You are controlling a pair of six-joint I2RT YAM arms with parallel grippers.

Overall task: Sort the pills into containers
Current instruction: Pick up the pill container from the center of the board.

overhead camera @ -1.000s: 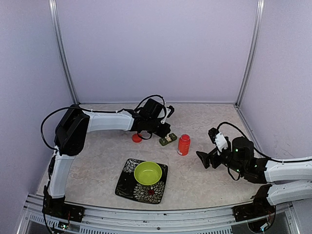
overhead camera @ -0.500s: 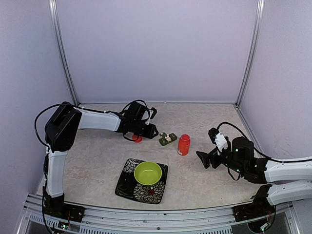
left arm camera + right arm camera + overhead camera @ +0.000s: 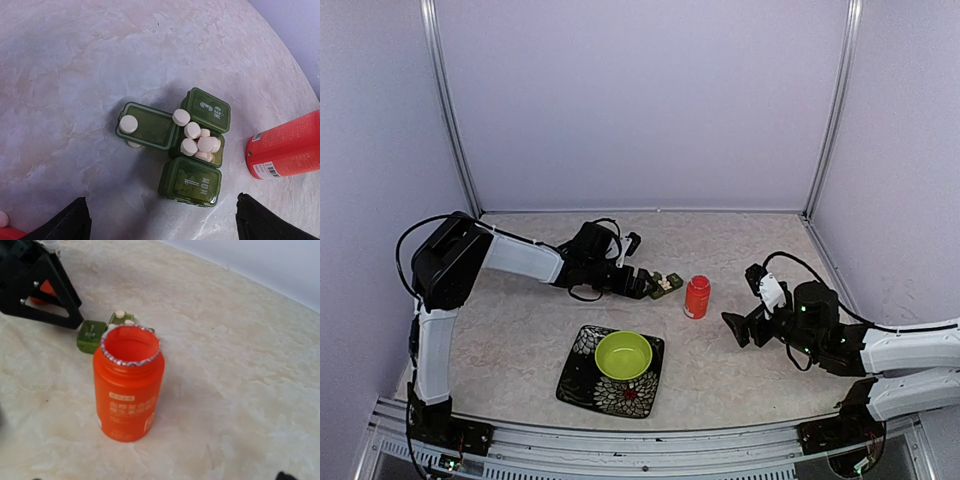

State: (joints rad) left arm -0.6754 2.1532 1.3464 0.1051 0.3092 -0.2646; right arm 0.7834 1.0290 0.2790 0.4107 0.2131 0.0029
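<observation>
Left gripper (image 3: 642, 285): spread wide, pinching nothing, low over the surface (image 3: 520, 330) just left of the orange bottle (image 3: 697, 297), fingers (image 3: 75, 222) at either bottom corner of the wrist view. Right gripper (image 3: 733, 325): spread wide too, empty, right of the bottle and facing it. Dark green pillbox (image 3: 192, 150): just left of the bottle, apart from it, flat on the surface. Three compartments in a strip: the two end ones lidded shut, the middle one open and heaped with white pills (image 3: 200, 144), its lid flipped out on the side away from the bottle. One pill on that lid, one on the rim by the hinge, one half under the lid. Bottle itself upright, uncapped, mouth open. Nearer the arms than the bottle: lime-green bowl (image 3: 624, 355) on a dark patterned plate (image 3: 582, 385).
</observation>
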